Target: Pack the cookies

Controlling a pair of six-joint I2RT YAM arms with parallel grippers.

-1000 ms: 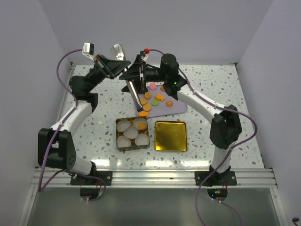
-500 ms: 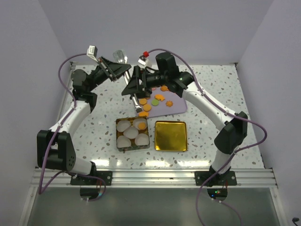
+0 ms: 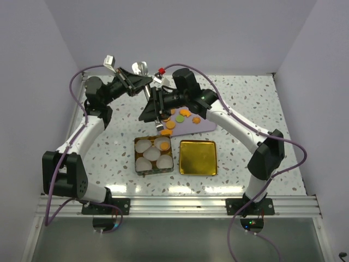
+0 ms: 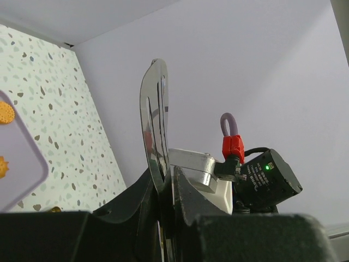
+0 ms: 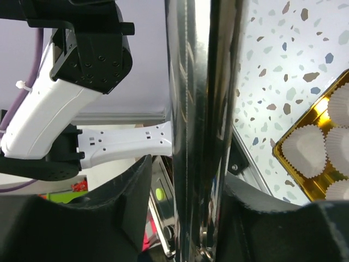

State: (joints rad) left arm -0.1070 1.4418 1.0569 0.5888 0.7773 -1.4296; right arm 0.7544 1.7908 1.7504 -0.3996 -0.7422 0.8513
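The packing has barely begun. Nearly all the cookies lie on the lilac mat at the far centre of the bench. They are orange rounds with a green one among them, and one orange piece sits at the mat's near left corner. Near of the mat stands the square tin, lined with white paper cups. Only the far right cup appears to hold an orange cookie; the others look bare. The gold lid lies just right of the tin, so filling and closing are both left to do. Neither arm is at the cookies: both meet high over the mat's left end. The left gripper is clamped on a slotted metal serving tool, with the blade pointing up towards the far wall. The right gripper has its jaws close around a shiny metal shank, probably the same tool's handle. A sliver of background shows on one side, so I cannot tell whether it grips yet. This looks like a handover of the tool, which would come before any more cookies are lifted.
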